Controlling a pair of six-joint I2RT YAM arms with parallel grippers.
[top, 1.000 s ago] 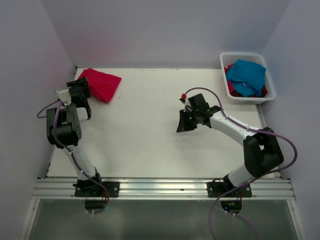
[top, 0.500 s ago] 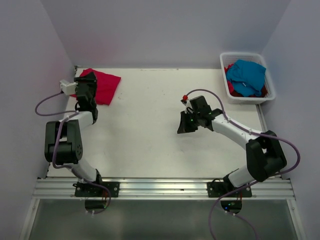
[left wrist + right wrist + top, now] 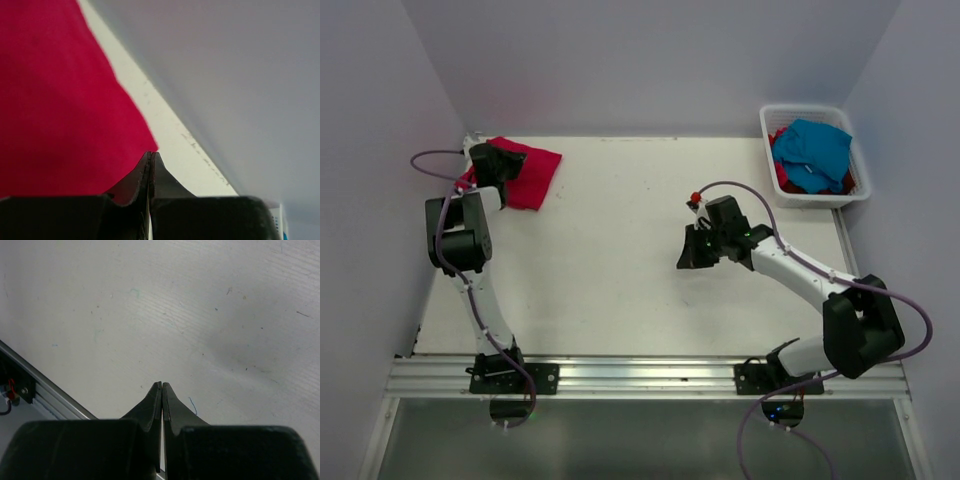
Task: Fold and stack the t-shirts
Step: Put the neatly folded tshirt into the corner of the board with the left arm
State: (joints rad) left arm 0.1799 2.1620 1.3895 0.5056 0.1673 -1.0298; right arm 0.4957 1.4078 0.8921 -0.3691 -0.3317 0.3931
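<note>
A folded crimson t-shirt [image 3: 530, 172] lies flat at the table's far left corner and fills the left of the left wrist view [image 3: 60, 100]. My left gripper [image 3: 490, 163] is over its left edge, shut [image 3: 151, 156], with its tips above the cloth's middle and nothing visible between them. A turquoise t-shirt [image 3: 812, 150] lies crumpled on top of a crimson t-shirt [image 3: 782, 176] in the white basket [image 3: 766, 126]. My right gripper [image 3: 692, 250] hovers over bare table near the middle, shut and empty [image 3: 162, 385].
The basket stands at the far right corner against the side wall. Grey walls close in the table at the back [image 3: 640, 70] and at both sides. A metal rail [image 3: 640, 375] carrying the arm bases runs along the near edge.
My left gripper went from open to shut and moved to the right, over the folded crimson t-shirt's edge. The right arm shifted only slightly.
</note>
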